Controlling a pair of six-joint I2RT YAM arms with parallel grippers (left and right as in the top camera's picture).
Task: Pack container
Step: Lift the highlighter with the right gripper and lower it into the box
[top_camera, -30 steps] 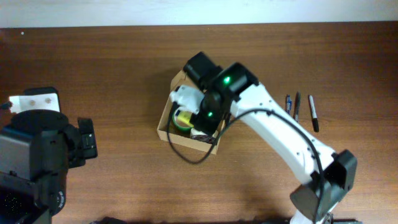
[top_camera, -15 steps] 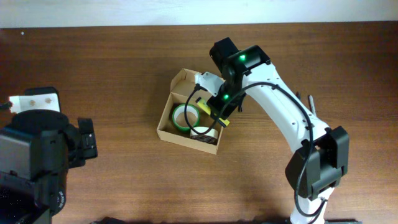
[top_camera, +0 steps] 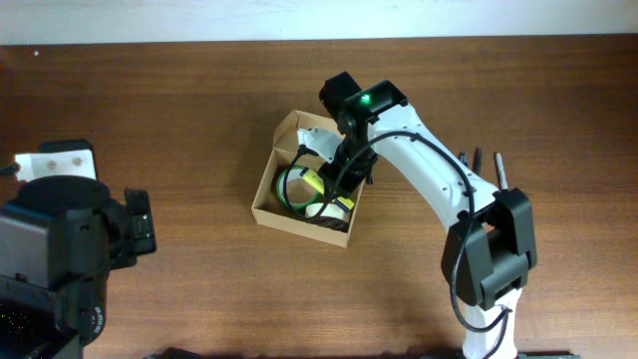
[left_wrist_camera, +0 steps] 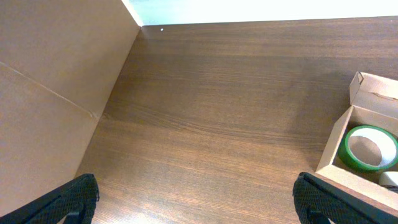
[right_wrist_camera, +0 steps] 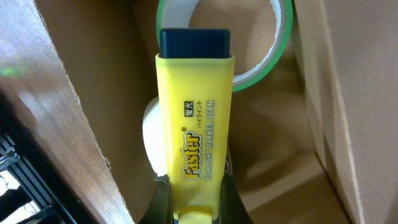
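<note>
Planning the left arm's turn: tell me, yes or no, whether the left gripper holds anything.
No. The left gripper is wide open in its wrist view, with only bare table between its jaws.

You see the container (top_camera: pixel 293 130), a tan cardboard box, sitting flat mid-table, slightly rotated, flap lid open on its far side.

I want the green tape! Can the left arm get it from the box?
Probably not yet: the right gripper, holding a yellow highlighter, hangs over the green tape roll in the cardboard box, blocking the way.
</note>
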